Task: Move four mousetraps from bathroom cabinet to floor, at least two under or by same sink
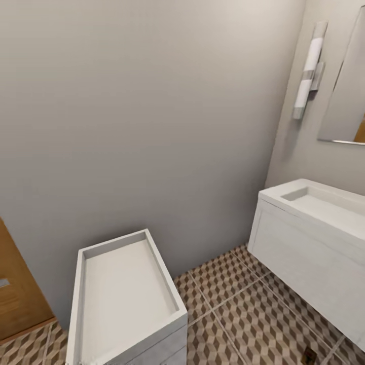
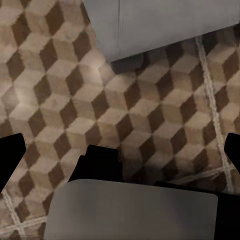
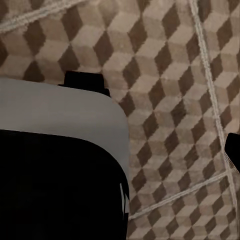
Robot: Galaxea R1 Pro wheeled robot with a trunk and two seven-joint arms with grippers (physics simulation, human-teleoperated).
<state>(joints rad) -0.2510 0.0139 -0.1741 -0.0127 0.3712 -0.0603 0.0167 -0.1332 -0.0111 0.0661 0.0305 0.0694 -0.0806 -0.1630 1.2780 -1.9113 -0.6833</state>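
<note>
The bathroom sink (image 1: 314,238), a white basin on a boxy white drawer unit, stands at the right against the wall. The cube-patterned bathroom floor (image 1: 238,314) runs in front of it. A tiny dark brown thing (image 1: 307,356) lies on the tiles below the sink's front; it may be a mousetrap but is too small to tell. An orange-brown wooden panel (image 1: 15,294) shows at the left edge; whether it is the cabinet I cannot tell. My left gripper (image 2: 120,155) hangs open over the tiles, holding nothing. My right gripper (image 3: 120,150) looks open too, one fingertip (image 3: 234,150) showing.
A second white box-shaped unit (image 1: 170,284) with a shallow rimmed top stands low in the middle-left, close to me. A wall lamp (image 1: 308,71) and a mirror (image 1: 350,86) hang above the sink. Grey and black parts of my own body (image 3: 55,165) sit under both wrists.
</note>
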